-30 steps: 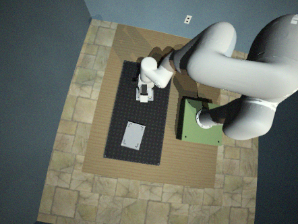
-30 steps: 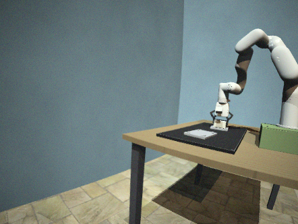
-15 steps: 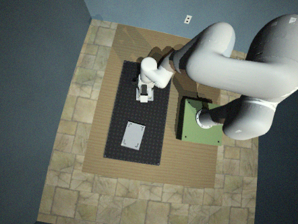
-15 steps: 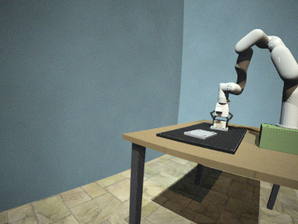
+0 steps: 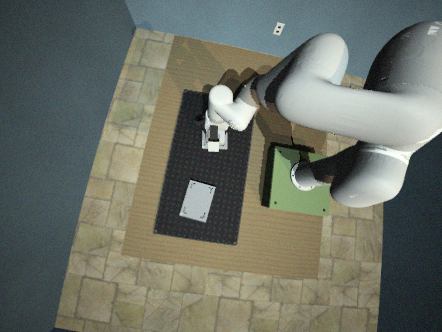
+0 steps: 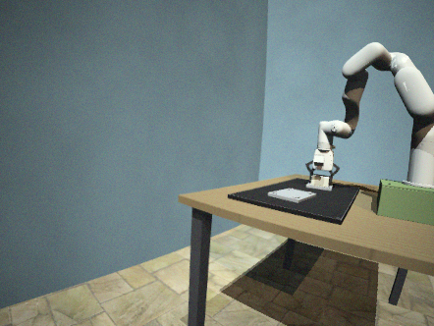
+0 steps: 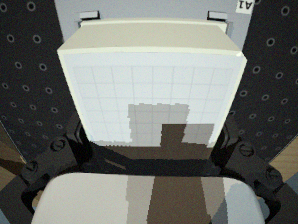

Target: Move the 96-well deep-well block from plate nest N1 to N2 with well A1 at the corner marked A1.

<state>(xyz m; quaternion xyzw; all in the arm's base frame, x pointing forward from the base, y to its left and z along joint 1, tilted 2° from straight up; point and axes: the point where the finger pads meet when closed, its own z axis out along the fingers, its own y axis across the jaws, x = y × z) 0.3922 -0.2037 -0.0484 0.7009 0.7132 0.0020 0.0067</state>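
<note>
The cream deep-well block (image 7: 152,83) rests on a grey nest plate (image 7: 153,4), just inside the two locator brackets at the plate's far edge. The A1 mark (image 7: 245,4) is at the plate's top right corner in the wrist view. My gripper (image 7: 152,108) is closed on the block, with its dark fingers on either side of the block's near end. In the top view the gripper (image 5: 214,136) stands straight over this nest at the far end of the black mat. The second nest (image 5: 197,200) is empty. From the side, the gripper (image 6: 321,178) is low over the block and the empty nest (image 6: 292,194) lies nearer the camera.
The black perforated mat (image 5: 205,167) lies on the wooden table. A green box (image 5: 295,182) carries the arm's base beside the mat. The arm's large links hang over the table's right side.
</note>
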